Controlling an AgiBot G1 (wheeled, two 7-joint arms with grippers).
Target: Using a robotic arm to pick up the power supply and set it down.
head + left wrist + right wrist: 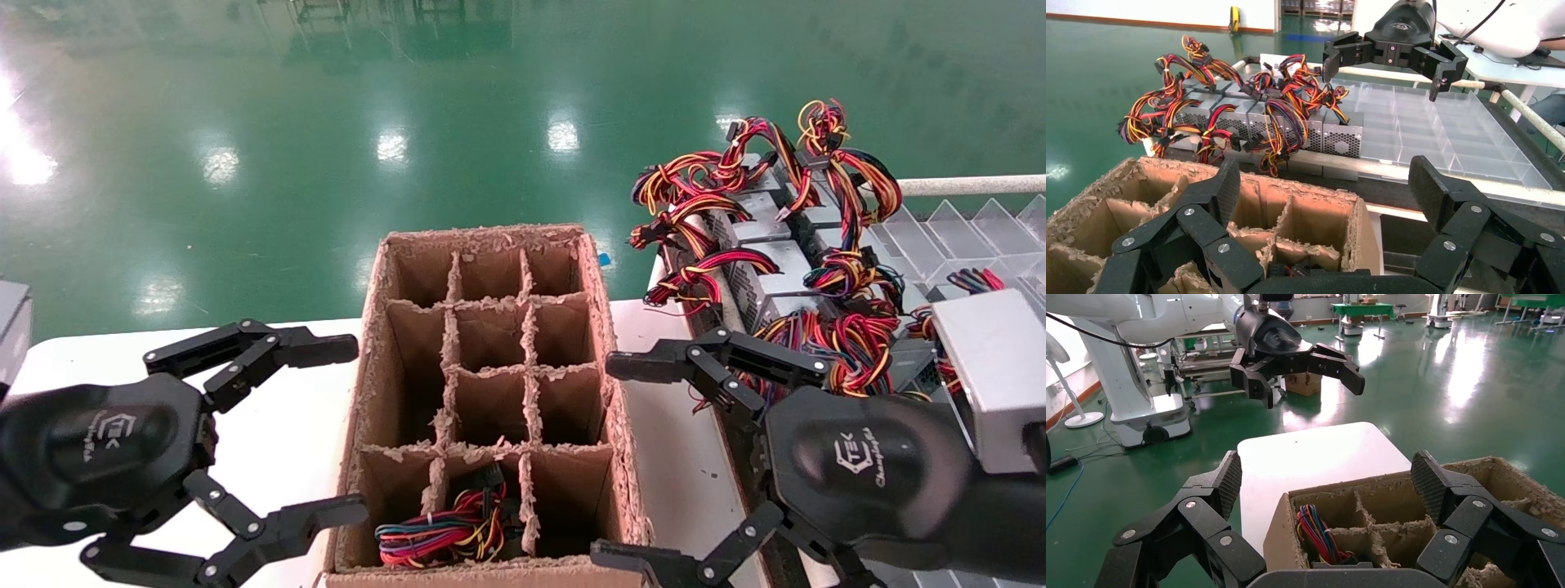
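- Two black multi-link claw hands in the head view, both spread wide and holding nothing: left hand [270,433] over the white counter [278,441] on the left of the box, right hand [654,465] at the box's right side.
- Between them, a ragged brown cardboard box with a divider grid [490,367]. One near-row cell holds the power supply [445,531], showing mostly as a tied wire bundle of red, yellow, blue and green strands; the top of its metal body is in sight below the wires. The wires also reach into the cell next to it; other cells look bare.
- Further right, a row of like grey metal units with red-yellow-orange wires [768,261], beside a clear plastic compartment tray [964,229].
- Left wrist view: left hand's fingers [1223,190] released above the box cells; the right hand [1389,52] hangs farther off, over the clear tray, also released. Grey perforated units [1291,122] lined up beyond the box.
- Right wrist view: right hand's fingers [1431,484] splayed above the box edge; coloured wire bundle [1318,533] in the corner cell just below. Left hand [1303,370] opposite, empty.
- Risks, as judged: cell is narrow, so wide fingers may snag the soft dividers; gripping wires only could let the unit slip or tilt; a lift might drag the whole box.
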